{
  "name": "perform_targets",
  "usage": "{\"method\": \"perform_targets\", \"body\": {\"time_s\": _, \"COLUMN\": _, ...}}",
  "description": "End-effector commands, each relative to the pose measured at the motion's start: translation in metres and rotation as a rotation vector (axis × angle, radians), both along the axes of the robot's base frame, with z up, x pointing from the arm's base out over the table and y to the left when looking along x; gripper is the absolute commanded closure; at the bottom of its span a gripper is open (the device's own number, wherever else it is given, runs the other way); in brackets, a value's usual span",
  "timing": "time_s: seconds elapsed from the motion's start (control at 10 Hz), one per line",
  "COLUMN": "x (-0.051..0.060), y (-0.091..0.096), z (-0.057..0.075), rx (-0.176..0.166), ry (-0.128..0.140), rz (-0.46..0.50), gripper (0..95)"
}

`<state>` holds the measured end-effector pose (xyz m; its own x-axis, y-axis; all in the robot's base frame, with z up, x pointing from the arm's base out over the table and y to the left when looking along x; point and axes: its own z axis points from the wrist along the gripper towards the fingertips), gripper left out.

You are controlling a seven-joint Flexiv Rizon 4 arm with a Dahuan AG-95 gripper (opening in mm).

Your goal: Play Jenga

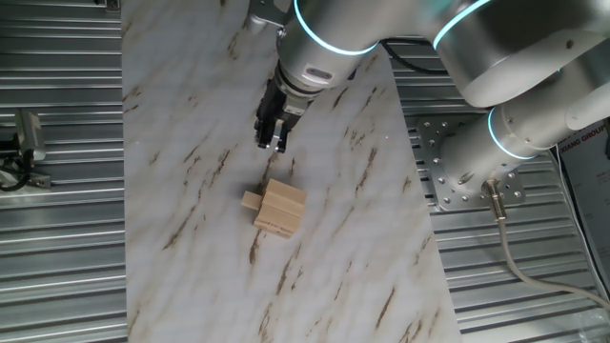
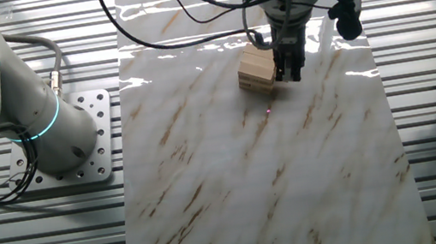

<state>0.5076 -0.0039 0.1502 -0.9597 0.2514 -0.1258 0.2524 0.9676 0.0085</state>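
While the end effector (image 1: 271, 141) hangs low over the marble-patterned desk (image 1: 191, 95), its fingers read as pressed close together with nothing between them, though the gap is too small to judge surely in either view. The Jenga (image 1: 279, 207) stack stands on the desk just beyond the fingertips in one fixed view, apart from them; in the other fixed view the end effector (image 2: 289, 72) sits right beside the stack (image 2: 257, 72), but higher than its top, and not touching it. One block (image 1: 252, 200) juts out of a lower layer on the stack's left side in one fixed view, partly pushed out while the rest of the stack looks square and upright.

My reading is that the step in hand is poking a block out of the tower. The next move calls for lining the narrow fingertips up with that block's near end and pressing slowly along its length, so the layers above neither drag nor topple.
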Motion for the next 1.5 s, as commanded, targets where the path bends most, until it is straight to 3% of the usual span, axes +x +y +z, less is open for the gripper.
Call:
{"method": "perform_targets", "body": {"time_s": 0.1, "x": 0.001, "y": 0.0, "z": -0.002, "rx": -0.002, "ry": -0.004, "rz": 0.0, "gripper": 95.0}}
{"method": "perform_targets", "body": {"time_s": 1.5, "x": 0.007, "y": 0.004, "z": -0.034, "rx": -0.045, "ry": -0.006, "rz": 0.0, "gripper": 95.0}}
